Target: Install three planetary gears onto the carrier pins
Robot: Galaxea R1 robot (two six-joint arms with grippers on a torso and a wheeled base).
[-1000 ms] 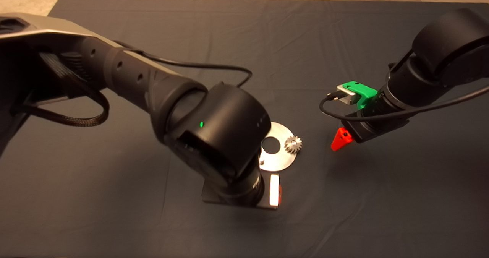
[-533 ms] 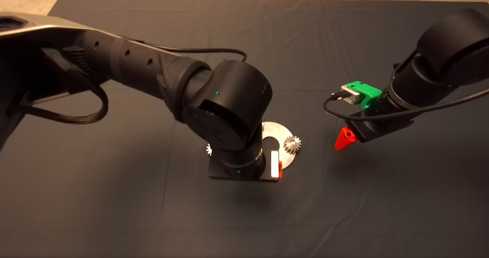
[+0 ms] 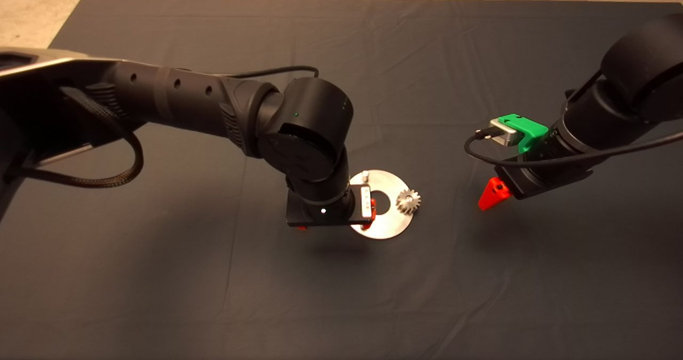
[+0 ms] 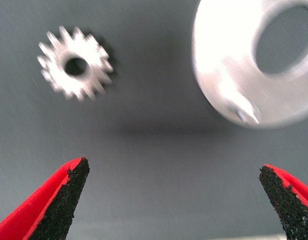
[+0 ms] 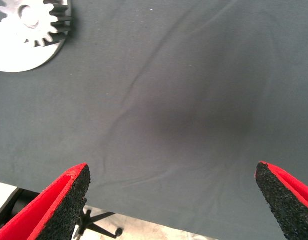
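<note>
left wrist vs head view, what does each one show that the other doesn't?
Only the left wrist view: a loose gear flat on the mat beside the disc, and the left gripper open with nothing between its fingers. In the head view the left arm hides both.

Only the head view: a gear seated on the disc, a bare pin, and the right gripper hovering to the disc's right.

Both: the silver disc with its large centre hole, on the dark mat.

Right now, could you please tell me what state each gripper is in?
Left gripper: open, empty, above the mat beside a loose planetary gear.
Right gripper: open, empty, off to the side of the carrier disc.
</note>
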